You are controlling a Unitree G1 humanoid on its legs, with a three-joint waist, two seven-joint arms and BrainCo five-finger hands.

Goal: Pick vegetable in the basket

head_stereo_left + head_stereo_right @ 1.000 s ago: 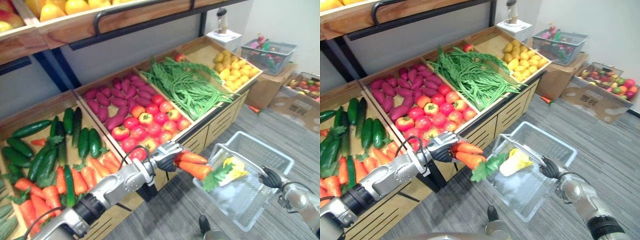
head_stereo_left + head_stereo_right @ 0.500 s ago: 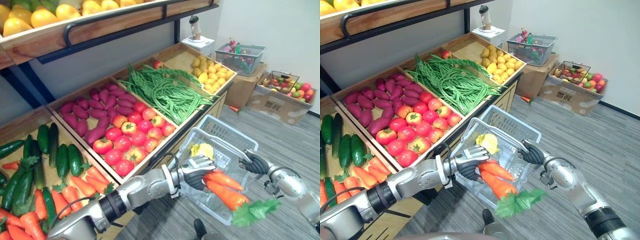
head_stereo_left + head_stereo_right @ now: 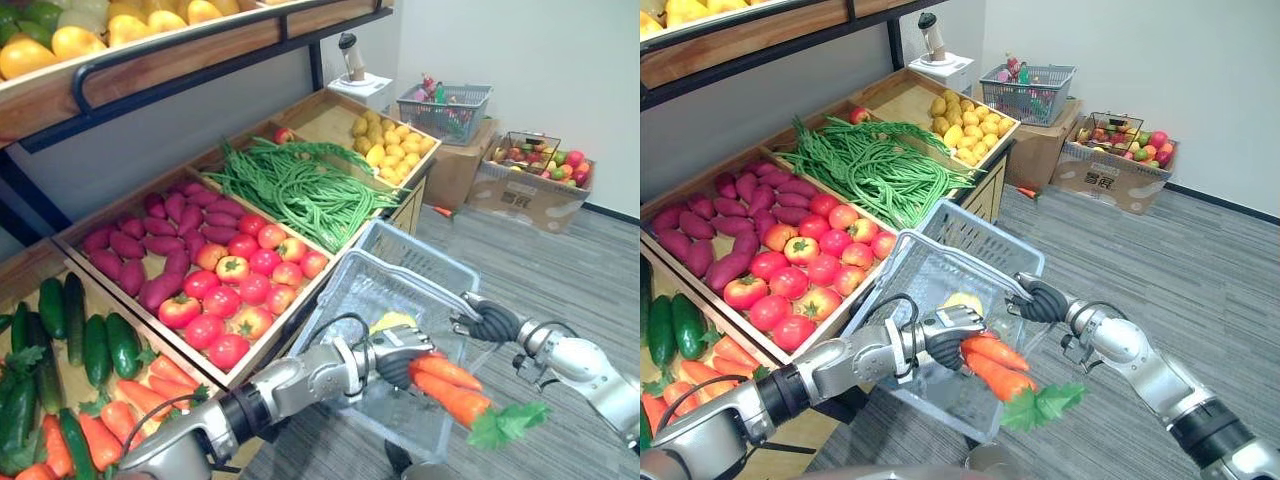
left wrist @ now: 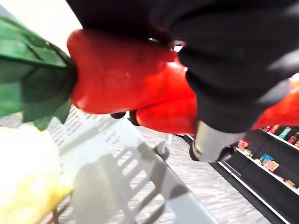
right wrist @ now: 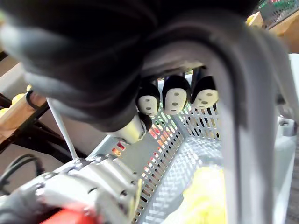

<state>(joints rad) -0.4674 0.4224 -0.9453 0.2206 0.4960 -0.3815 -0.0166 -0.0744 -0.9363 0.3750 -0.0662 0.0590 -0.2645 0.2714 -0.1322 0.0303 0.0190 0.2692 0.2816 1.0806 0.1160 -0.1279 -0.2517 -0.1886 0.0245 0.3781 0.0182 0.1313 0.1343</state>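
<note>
Above the basket (image 3: 420,256), carrots (image 3: 452,386), judged stiff and light, are grasped at their leafless ends by the left hand (image 3: 398,357); the handle (image 5: 238,121) is clenched in the right hand (image 3: 493,323).

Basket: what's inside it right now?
One yellow vegetable lies inside the basket, which the right robot hand holds. The carrots in the left robot hand hang over its near side, hiding part of its bottom.
</note>
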